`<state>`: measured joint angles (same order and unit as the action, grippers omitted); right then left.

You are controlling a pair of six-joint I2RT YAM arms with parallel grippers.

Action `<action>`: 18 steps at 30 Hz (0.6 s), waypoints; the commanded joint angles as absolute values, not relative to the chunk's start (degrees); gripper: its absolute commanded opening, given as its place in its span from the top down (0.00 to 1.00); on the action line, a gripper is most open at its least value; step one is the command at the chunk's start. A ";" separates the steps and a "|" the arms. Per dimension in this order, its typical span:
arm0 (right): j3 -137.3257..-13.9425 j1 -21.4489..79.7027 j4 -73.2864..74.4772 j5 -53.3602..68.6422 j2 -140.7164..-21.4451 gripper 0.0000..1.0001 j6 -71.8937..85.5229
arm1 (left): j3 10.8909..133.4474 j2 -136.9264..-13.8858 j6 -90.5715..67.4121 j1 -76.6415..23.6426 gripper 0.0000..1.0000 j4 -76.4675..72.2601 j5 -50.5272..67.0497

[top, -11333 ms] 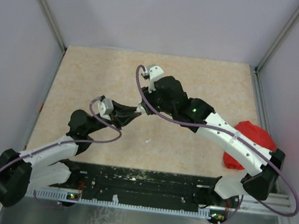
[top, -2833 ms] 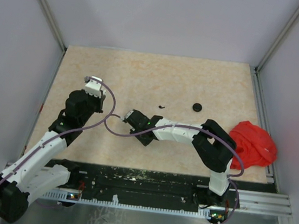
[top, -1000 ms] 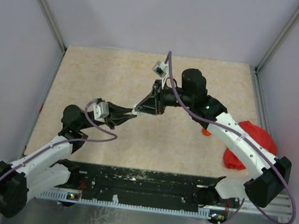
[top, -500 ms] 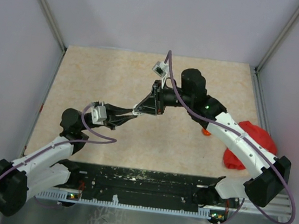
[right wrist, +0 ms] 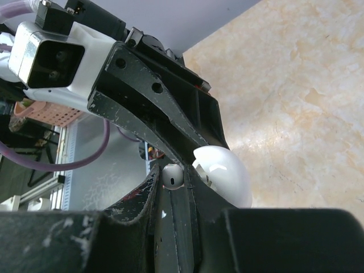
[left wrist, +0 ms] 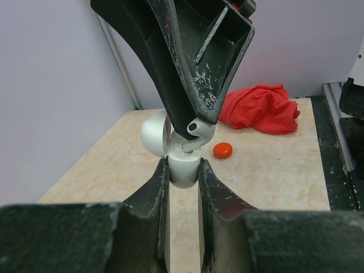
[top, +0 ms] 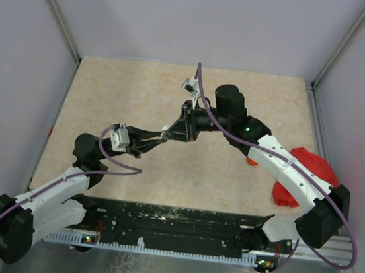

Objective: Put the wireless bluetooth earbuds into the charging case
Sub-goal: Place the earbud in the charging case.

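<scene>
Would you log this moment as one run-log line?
left end effector: shut on white charging case | right end effector: shut on white earbud | earbud at case opening

surface [top: 108, 94]: beige, marbled | right edge: red cloth [top: 312, 167] lying bunched | orange object [left wrist: 222, 150]: near cloth, not touching

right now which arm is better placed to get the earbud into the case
Right. The right gripper pinches the white earbud at the mouth of the open case, which the left gripper clamps, so it probably only needs lowering.
</scene>
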<state>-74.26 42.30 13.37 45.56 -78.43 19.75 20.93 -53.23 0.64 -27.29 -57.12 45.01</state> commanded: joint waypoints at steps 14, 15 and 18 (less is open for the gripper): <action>-75.58 43.02 13.20 45.23 -77.96 0.90 21.45 | 19.60 -51.67 0.16 -27.69 0.99 -60.60 43.14; -75.65 43.01 13.41 45.05 -77.89 0.90 21.45 | 19.53 -51.54 0.22 -27.70 0.99 -60.63 42.97; -75.54 42.98 13.67 44.59 -77.94 0.90 21.49 | 19.34 -51.34 0.35 -27.70 0.99 -60.70 42.64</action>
<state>-74.26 42.59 13.76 45.06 -78.46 21.10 19.75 -52.45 0.21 -27.40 -58.08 43.86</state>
